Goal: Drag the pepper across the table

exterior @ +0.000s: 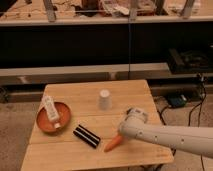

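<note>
The orange tapered pepper (112, 144) lies on the light wooden table (75, 159), near the front edge, just right of centre. My gripper (121, 135) is at the pepper's thick right end, reaching in from the right at the end of a white arm (170, 137). The arm's wrist covers the fingers. The pepper's pointed tip faces the front left.
A black rectangular packet (86, 136) lies just left of the pepper. An orange-brown bowl (52, 118) holding a white bottle (51, 110) sits at the left. A white cup (104, 99) stands upside down at the table's middle back. Dark shelving stands behind.
</note>
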`<act>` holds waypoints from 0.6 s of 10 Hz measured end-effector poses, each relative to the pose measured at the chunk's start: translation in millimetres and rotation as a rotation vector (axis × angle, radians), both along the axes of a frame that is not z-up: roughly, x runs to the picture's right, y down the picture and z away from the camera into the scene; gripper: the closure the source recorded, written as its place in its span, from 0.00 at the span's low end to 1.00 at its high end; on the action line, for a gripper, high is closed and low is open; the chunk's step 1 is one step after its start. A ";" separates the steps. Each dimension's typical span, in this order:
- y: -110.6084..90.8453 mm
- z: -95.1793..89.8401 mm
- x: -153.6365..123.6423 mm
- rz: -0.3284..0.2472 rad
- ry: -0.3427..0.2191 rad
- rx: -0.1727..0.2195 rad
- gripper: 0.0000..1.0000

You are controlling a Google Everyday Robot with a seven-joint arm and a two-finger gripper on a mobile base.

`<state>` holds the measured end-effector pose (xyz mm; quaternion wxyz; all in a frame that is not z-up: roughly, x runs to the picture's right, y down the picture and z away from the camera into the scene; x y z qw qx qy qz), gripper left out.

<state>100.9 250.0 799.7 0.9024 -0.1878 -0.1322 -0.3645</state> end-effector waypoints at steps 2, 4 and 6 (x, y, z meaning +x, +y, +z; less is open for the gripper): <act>3.5 -1.6 1.2 -0.027 -0.022 -0.016 0.93; 7.3 -1.2 7.4 -0.048 -0.067 -0.069 0.93; 7.0 3.5 19.3 -0.058 -0.056 -0.080 0.93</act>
